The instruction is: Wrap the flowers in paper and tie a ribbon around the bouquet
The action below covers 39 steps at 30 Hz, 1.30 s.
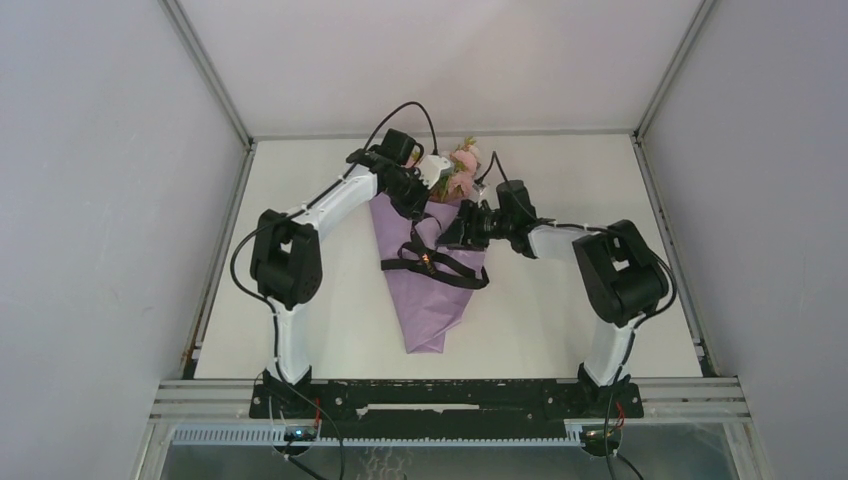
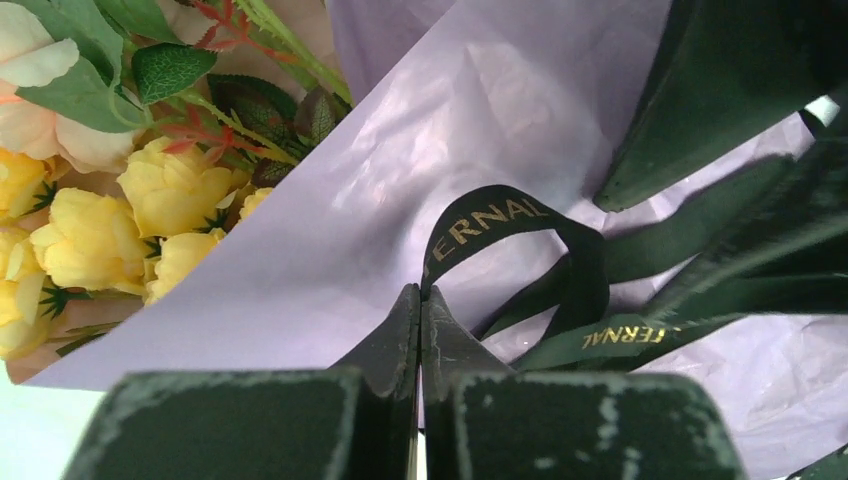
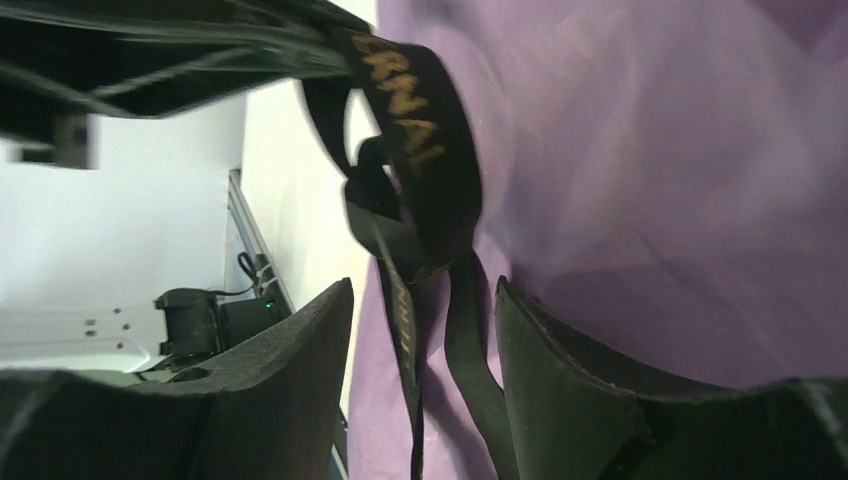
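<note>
Bouquet [image 1: 400, 240]: cone of thin, crinkled lilac-purple paper [image 1: 428, 315] lying mid-table on white tabletop [image 1: 570, 310], point toward arm bases. Pink and yellow flowers [image 1: 462, 168] at far end. Floppy black ribbon [image 1: 442, 272], gold-lettered, looped across cone's middle.

Left wrist view alone shows yellow blooms close. Left gripper [image 2: 420, 305] fingers pressed together at ribbon loop's foot, possibly nipping it.

Right wrist view: right gripper [image 3: 422, 295], matte padded fingers spread, ribbon strands hanging between.

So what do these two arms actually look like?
The left arm and right arm are white tubes joined by chunky black joints, trailing thin black cables. The left pincer and right pincer each have two dark wedge-shaped fingers.
</note>
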{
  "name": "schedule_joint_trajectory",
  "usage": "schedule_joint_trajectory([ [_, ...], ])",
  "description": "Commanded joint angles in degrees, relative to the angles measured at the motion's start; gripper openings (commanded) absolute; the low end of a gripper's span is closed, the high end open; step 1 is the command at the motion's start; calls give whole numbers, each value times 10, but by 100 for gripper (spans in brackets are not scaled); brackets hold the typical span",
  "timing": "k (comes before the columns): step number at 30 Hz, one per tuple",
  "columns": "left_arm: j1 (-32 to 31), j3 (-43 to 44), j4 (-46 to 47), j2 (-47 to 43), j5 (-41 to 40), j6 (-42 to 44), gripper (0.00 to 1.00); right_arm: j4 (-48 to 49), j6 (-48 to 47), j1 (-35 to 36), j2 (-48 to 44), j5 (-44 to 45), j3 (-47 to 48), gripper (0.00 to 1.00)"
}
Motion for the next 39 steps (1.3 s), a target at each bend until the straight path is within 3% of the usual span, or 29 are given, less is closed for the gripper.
schedule_joint_trajectory([
  [1,-2,29,0,-2,-14,31,0,42,22,10,31,49,18,62],
  [5,-3,37,-9,5,-10,38,2,69,63,14,57,76,22,54],
  [10,-4,62,-32,20,-30,49,4,104,134,10,85,102,26,32],
  [19,-11,72,-71,24,-31,92,6,113,157,8,106,106,41,31],
  [23,-11,81,-80,24,-31,96,6,94,153,8,115,113,56,5],
  [25,-11,94,-95,17,-31,112,7,92,152,8,115,110,56,0],
  [29,-11,110,-77,-11,-128,127,8,58,128,14,104,115,56,0],
  [33,-11,106,-13,-28,-267,127,16,47,117,24,100,116,56,0],
  [36,-9,86,59,-36,-366,128,29,44,115,27,102,118,56,0],
  [37,7,66,131,-29,-484,129,55,41,114,27,99,117,56,0],
  [39,27,94,102,-13,-493,98,57,39,112,27,95,115,57,0],
])
